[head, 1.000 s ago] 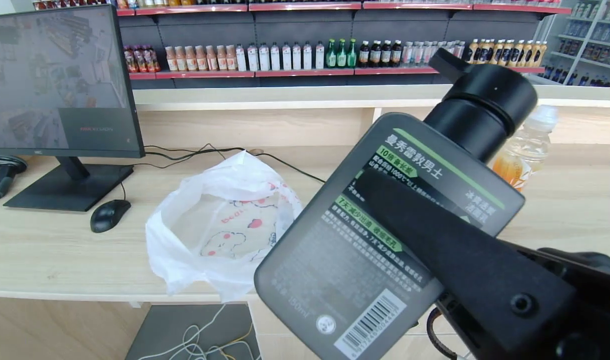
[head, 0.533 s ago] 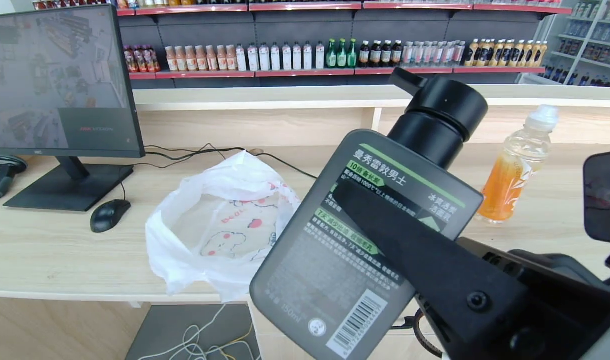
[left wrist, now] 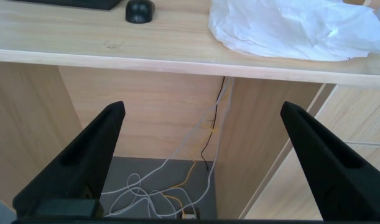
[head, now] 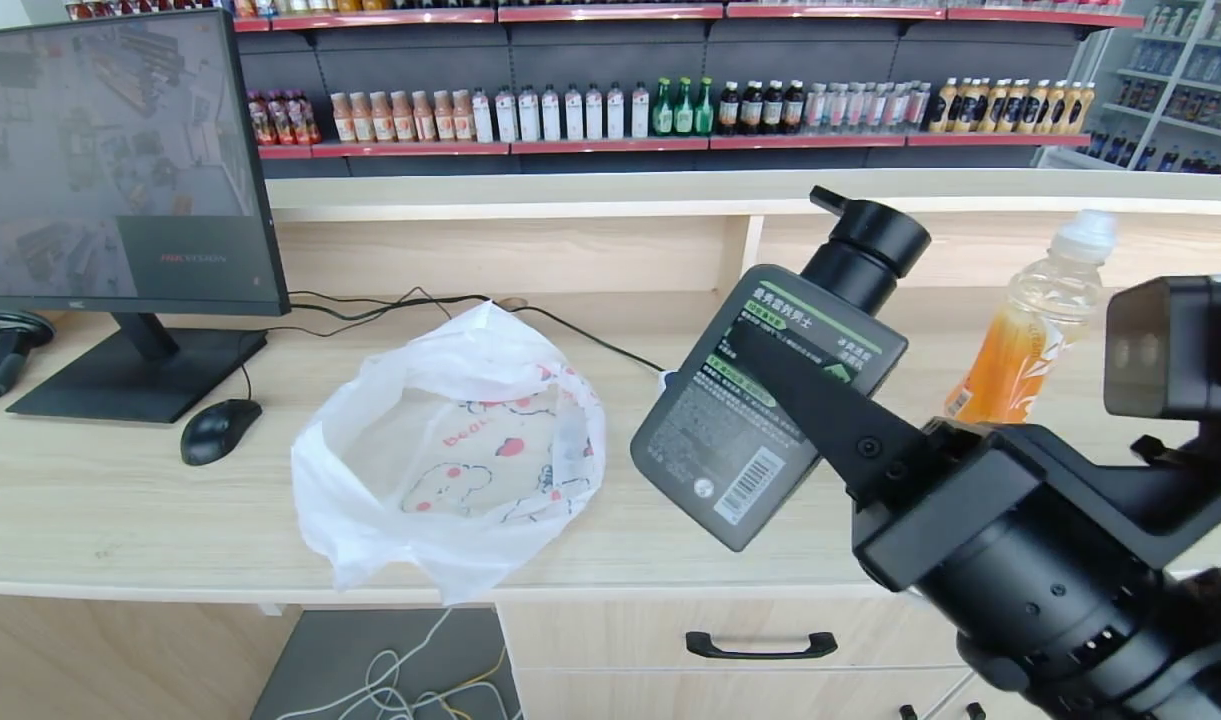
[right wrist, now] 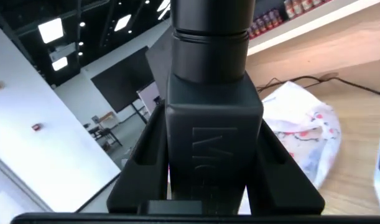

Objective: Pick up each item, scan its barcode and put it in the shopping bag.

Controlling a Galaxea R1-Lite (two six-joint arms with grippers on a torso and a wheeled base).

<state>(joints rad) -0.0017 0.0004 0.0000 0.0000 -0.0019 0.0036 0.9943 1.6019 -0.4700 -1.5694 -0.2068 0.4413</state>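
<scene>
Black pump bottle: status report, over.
Right gripper shut on black pump bottle, aloft right of shopping bag, barcode toward head camera. Left gripper open, below counter edge. Orange drink bottle behind on counter, off the line to bag.

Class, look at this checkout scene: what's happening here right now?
The robot's right gripper holds a dark pump bottle in the air, tilted, its barcode facing the head camera. An open white shopping bag lies on the counter beside it, and an orange drink bottle stands farther right. The left gripper hangs open, low before the counter.
</scene>
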